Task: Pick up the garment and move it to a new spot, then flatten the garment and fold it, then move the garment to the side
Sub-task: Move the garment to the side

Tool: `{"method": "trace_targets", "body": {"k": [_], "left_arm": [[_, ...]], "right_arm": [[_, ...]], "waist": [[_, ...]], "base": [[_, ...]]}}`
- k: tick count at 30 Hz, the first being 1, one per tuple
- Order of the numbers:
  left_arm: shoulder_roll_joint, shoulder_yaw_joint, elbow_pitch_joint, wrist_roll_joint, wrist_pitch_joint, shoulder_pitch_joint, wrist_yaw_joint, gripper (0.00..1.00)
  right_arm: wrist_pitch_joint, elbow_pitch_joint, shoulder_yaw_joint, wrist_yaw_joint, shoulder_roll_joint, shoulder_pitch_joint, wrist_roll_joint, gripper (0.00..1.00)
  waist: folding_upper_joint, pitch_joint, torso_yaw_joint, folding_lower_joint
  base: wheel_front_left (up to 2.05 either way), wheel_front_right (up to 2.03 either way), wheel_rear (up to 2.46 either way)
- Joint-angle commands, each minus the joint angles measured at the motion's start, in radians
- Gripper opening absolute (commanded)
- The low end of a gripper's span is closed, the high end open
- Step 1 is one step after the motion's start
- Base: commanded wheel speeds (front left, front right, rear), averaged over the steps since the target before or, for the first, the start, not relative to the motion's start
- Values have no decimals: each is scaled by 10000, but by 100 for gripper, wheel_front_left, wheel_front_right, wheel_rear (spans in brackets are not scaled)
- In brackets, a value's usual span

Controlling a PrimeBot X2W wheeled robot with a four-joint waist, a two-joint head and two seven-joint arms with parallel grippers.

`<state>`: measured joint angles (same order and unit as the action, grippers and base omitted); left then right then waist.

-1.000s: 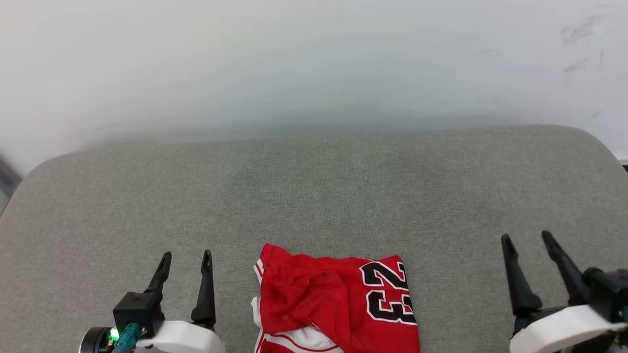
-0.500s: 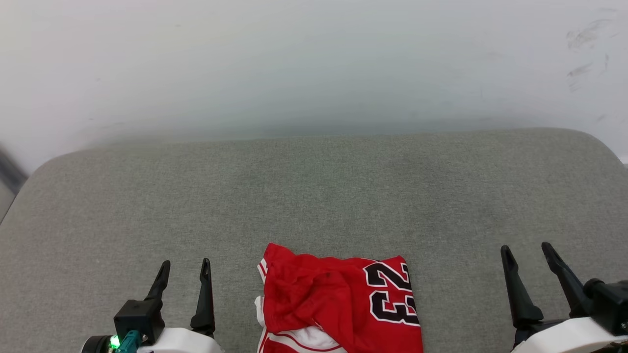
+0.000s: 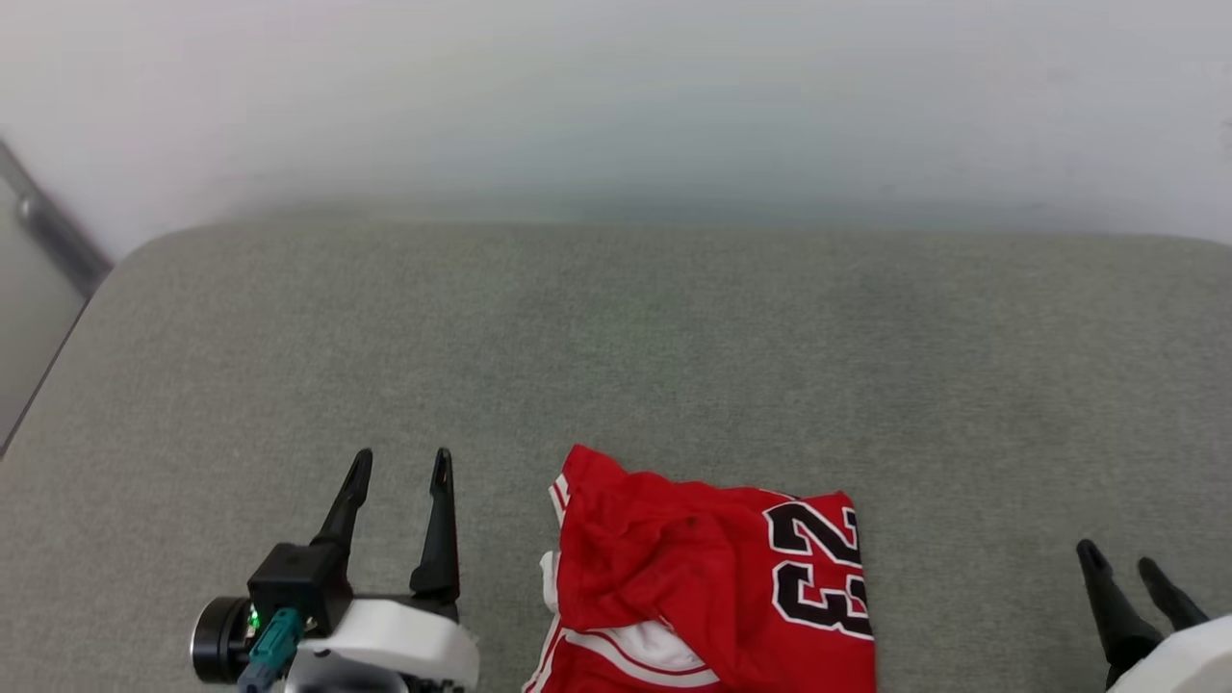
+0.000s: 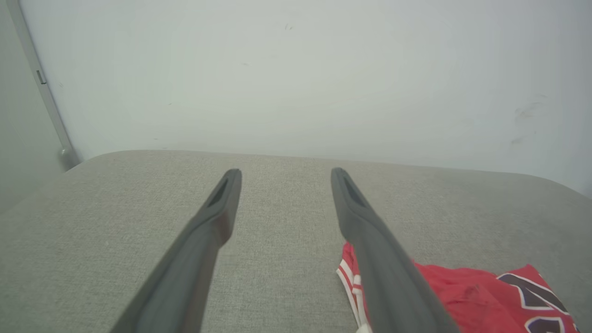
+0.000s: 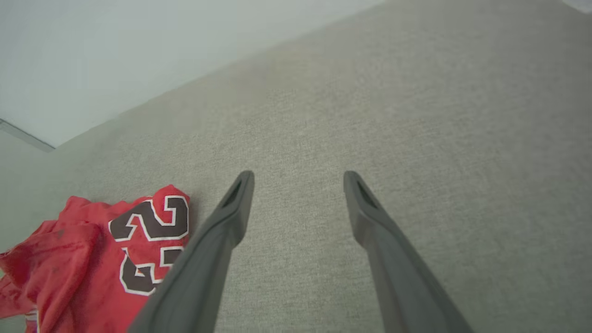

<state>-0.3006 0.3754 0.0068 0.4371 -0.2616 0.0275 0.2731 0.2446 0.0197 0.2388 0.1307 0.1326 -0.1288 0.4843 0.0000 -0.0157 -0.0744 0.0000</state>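
Two end effectors are pointing across a grey fabric surface (image 3: 674, 366), and from the head camera we are seeing both: the left end effector (image 3: 401, 457) at the lower left and the right end effector (image 3: 1118, 558) in the lower right corner. Each is holding its dark fingers wide apart and gripping nothing. Between them the garment (image 3: 693, 577) is lying crumpled at the near side of the surface, nearer the left end effector than the right one, with its lower part running out of the frame. From the head we are reading a black, white-edged "23" turned on its side, and we are catching a bit of white cloth with red stripes low down. Along the left wrist's fingers we are seeing the garment's red-white striped trim just beside one finger, plus a grey strip (image 4: 41, 78) running down the pale wall (image 4: 296, 69). The right wrist is giving us the numerals from the other side, with bare grey fabric stretching ahead of its spread fingers.
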Motion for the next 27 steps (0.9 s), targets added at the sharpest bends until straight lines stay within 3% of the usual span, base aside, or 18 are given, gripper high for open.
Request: {"method": "trace_targets", "body": {"k": [1,11,19,20,21,27], "left_arm": [[177,-74,-47,-147,-42,287,-108,100],[900,-490,197,-647,-40,868,-716,100],[1203,-822,319,-1003,-34,1064,-1063,100],[1252,-854,332,-1041,-34,1079,-1109,100],[1296,-887,360,-1100,-34,1095,-1156,100],[1450,-1150,493,-1304,-34,1029,-1326,100]], "right_arm": [[461,-442,-146,0,127,360,539,100],[2618,-1756,-2742,-2,438,1126,3071,100],[3244,-2572,-3492,-11,474,1585,4153,100],[3349,-2708,-3554,-12,461,1649,4298,40],[3423,-2811,-3607,-12,483,1696,4355,0],[3159,-2454,-4018,-9,905,2113,4142,0]], "waist": [[0,-497,-396,0],[0,-1514,-1039,0],[0,-1932,-1179,0],[0,-1973,-1186,0],[0,-1992,-1191,0],[0,-1930,-1107,0]], "base": [[0,0,0],[0,0,0],[0,0,0],[0,0,0],[0,0,0],[0,0,0]]}}
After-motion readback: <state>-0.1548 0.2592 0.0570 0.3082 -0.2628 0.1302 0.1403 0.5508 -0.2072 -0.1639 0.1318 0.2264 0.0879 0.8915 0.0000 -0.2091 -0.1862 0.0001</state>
